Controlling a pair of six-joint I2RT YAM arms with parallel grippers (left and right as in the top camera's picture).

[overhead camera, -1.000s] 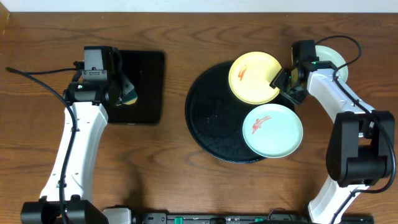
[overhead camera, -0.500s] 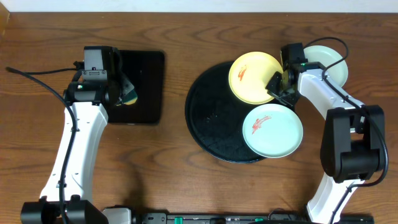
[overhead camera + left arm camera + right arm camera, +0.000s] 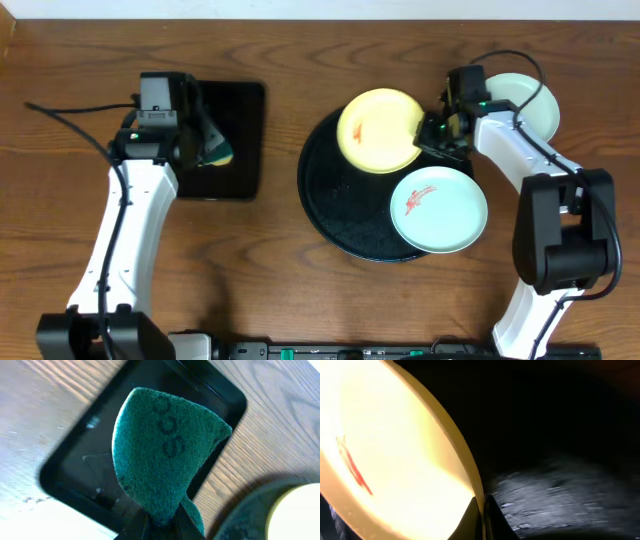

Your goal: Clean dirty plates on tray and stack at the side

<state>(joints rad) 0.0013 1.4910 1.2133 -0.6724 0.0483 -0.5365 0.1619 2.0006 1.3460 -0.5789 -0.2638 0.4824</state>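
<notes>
Smeared yellow plate [image 3: 378,131] and mint plate [image 3: 438,209] overhang black tray [image 3: 335,190]; third plate [image 3: 525,100] beside.

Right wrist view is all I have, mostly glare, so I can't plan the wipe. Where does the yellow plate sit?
Observer: The yellow plate overhangs the round tray's far rim.
Operator: Any plate off the tray?
Observer: Yes, a pale plate lies on the table, right of the tray, partly behind the right arm.
Operator: Who has the sponge?
Observer: The left fingers hold the green sponge above the rectangular tray.
</notes>
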